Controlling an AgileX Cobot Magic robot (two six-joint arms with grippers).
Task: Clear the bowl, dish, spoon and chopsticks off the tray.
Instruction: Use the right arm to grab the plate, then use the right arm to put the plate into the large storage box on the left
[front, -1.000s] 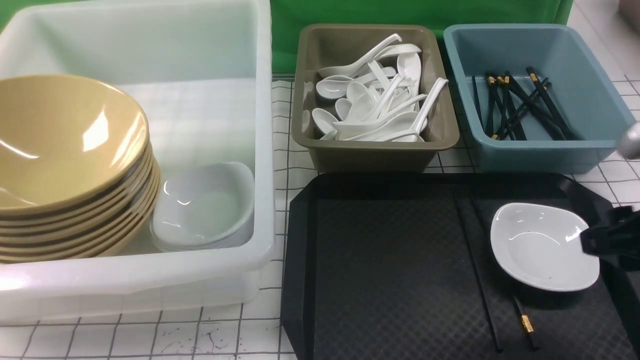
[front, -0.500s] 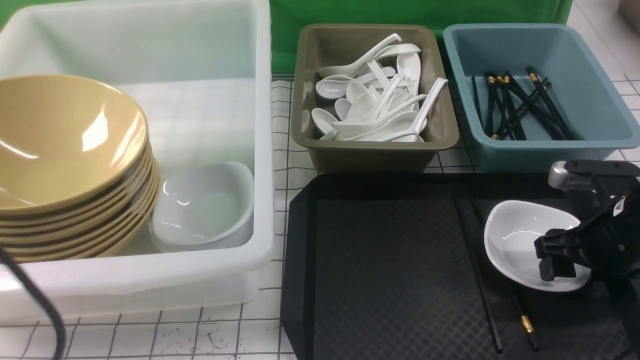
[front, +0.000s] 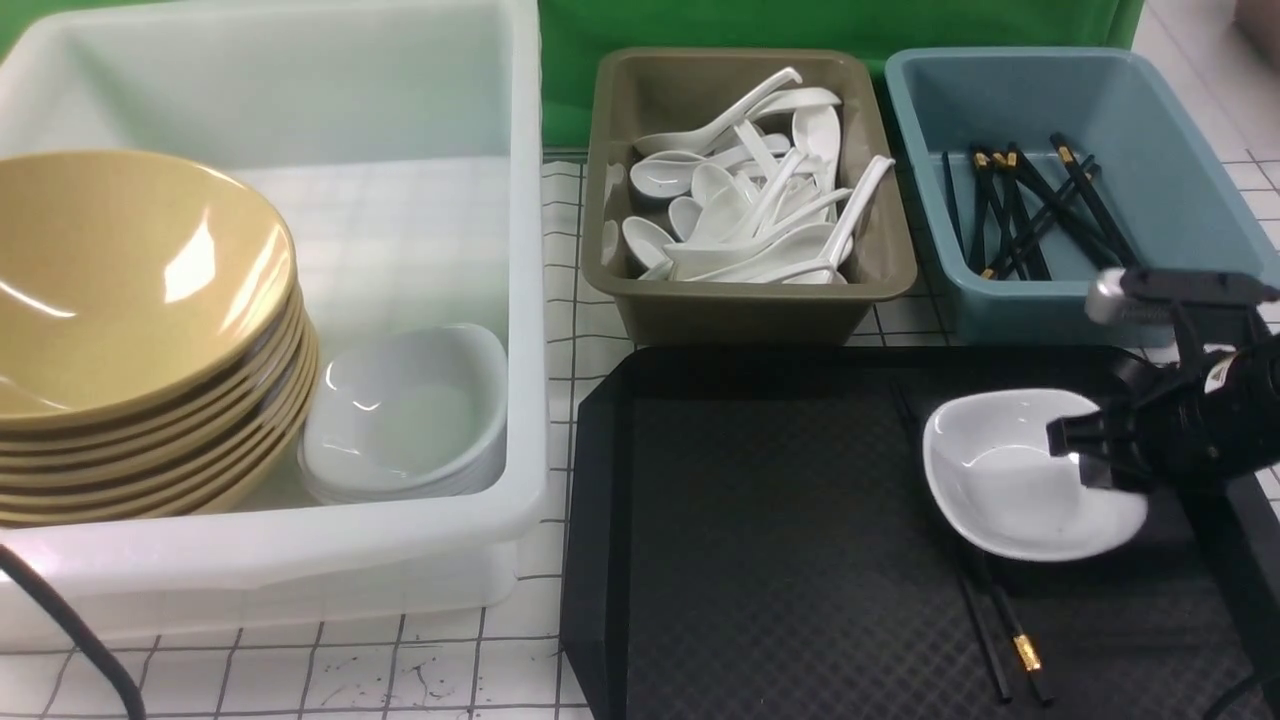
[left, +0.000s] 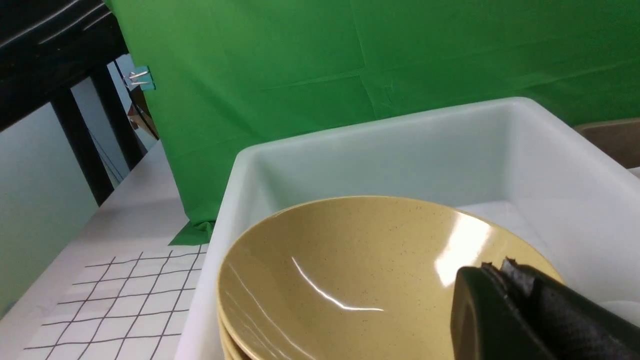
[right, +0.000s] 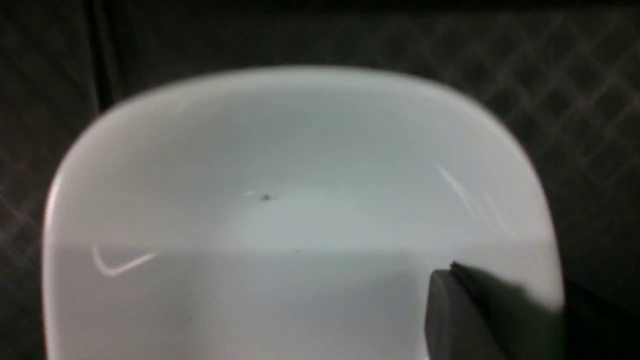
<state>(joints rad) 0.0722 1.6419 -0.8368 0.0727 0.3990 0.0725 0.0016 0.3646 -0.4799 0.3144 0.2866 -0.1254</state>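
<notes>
The dish (front: 1000, 480) is on the right side of the tray (front: 760, 520), close to the right edge, with its open side up. It is almost as wide as it is long, so it has no real pointy end. Its slightly longer way seems to run from the tray's left edge toward its right edge.

It looks hard, shiny and slippery. I think it is light enough for one hand, but it could chip or break if dropped. The thin rim looks like the best place to hold.

The right hand (front: 1085, 455) pinches that rim on the dish's right side, nearly closed, with one finger (right: 480, 310) inside the dish.

Under the dish lie the chopsticks (front: 1024, 655). Their long way runs from the tray's far edge to its near edge, with a gold band at the near end.

The left hand (left: 495, 265) is shut tight and empty, close to the bowl (left: 350, 260) in the white tub (left: 550, 150).
</notes>
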